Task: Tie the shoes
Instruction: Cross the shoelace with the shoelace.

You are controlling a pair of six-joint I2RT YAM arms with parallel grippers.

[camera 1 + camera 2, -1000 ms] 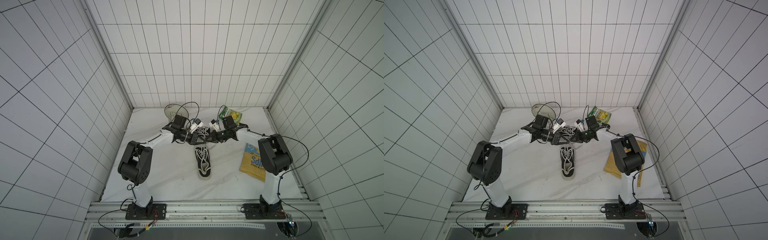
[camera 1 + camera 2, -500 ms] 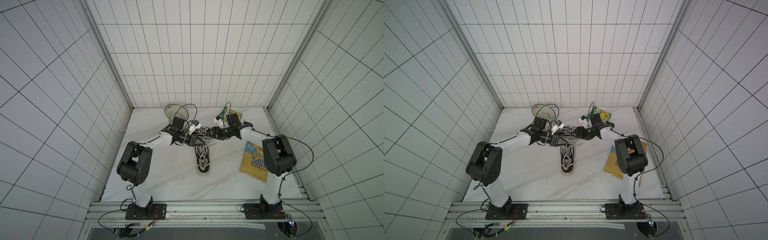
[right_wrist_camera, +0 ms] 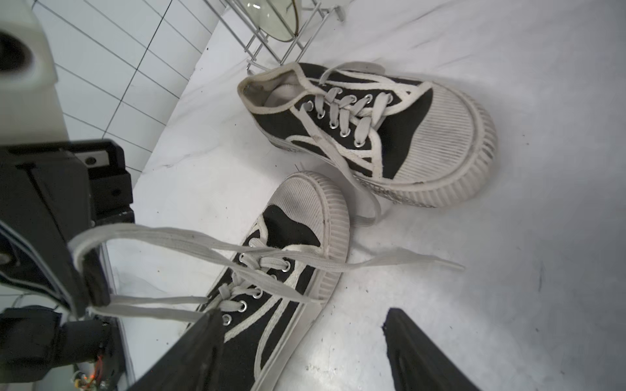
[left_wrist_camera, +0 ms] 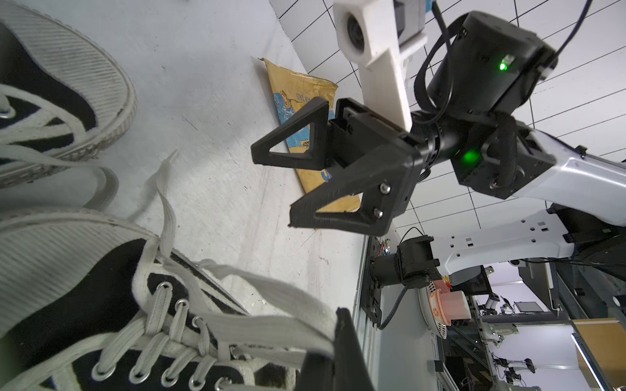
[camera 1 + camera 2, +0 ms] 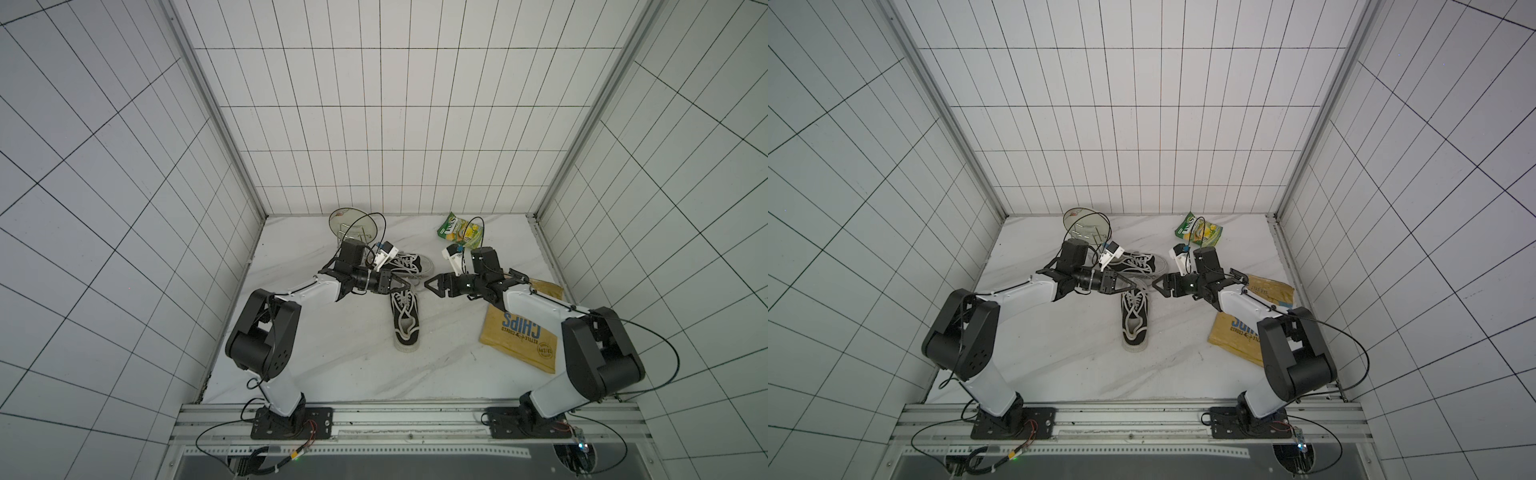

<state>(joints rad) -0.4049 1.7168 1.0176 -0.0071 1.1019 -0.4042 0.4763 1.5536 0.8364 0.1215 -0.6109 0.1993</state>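
Two black shoes with white laces lie mid-table: the near shoe (image 5: 405, 320) (image 5: 1135, 320) points its toe away, and the far shoe (image 5: 409, 264) (image 5: 1140, 264) lies crosswise behind it. Just above the near shoe's toe, my left gripper (image 5: 409, 284) (image 5: 1136, 286) (image 4: 335, 338) is shut on a loop of its lace (image 3: 152, 237), held taut off the eyelets. My right gripper (image 5: 430, 286) (image 5: 1156, 286) (image 3: 298, 321) is open, a little right of the toe, with nothing in it. The lace's other end (image 3: 423, 262) lies loose on the table.
A yellow chips bag (image 5: 519, 332) lies under my right forearm. A green snack packet (image 5: 459, 227) sits at the back right. A glass plate in a wire rack (image 5: 353, 224) stands at the back, just behind the far shoe.
My right gripper has opened, let go of the lace and drawn back to the right. The left gripper has kept its grip and barely moved.
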